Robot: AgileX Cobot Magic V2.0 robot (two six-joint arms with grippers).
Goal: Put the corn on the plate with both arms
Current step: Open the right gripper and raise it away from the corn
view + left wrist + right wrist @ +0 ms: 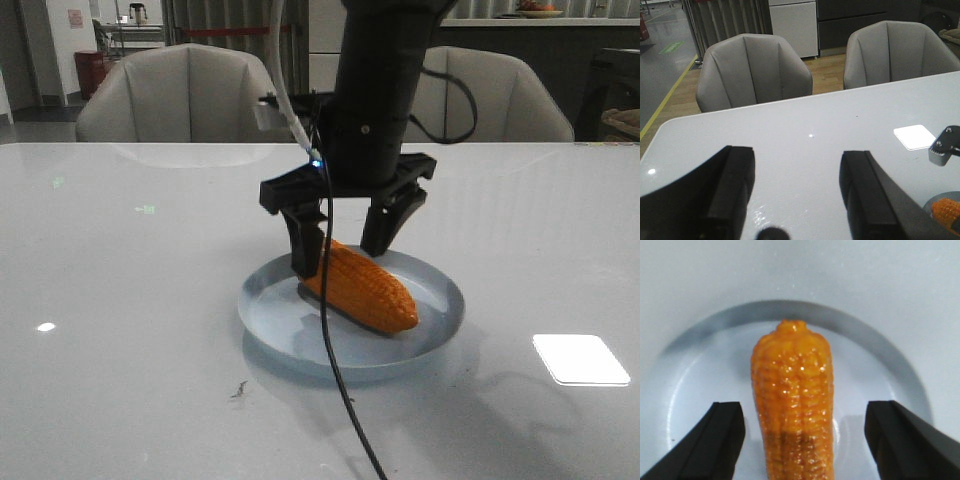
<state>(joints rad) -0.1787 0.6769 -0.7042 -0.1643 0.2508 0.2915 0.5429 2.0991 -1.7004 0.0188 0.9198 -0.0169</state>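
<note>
The corn (362,286) lies on its side in the plate (440,328), directly under the right end effector (345,248) and lengthwise between its two fingers. In the right wrist view the cob (793,405) sits in the gap with clear space on either side, so this end effector is spread wide and grips nothing. One finger (303,240) stands just beside the cob's thick end; whether it touches cannot be told. The plate rests on the white surface (120,300). The left end effector (797,192) hangs over bare surface well to the side, its fingers parted and holding nothing, the plate and corn at the edge of its view. Two grey chairs (754,67) stand beyond the surface.
</note>
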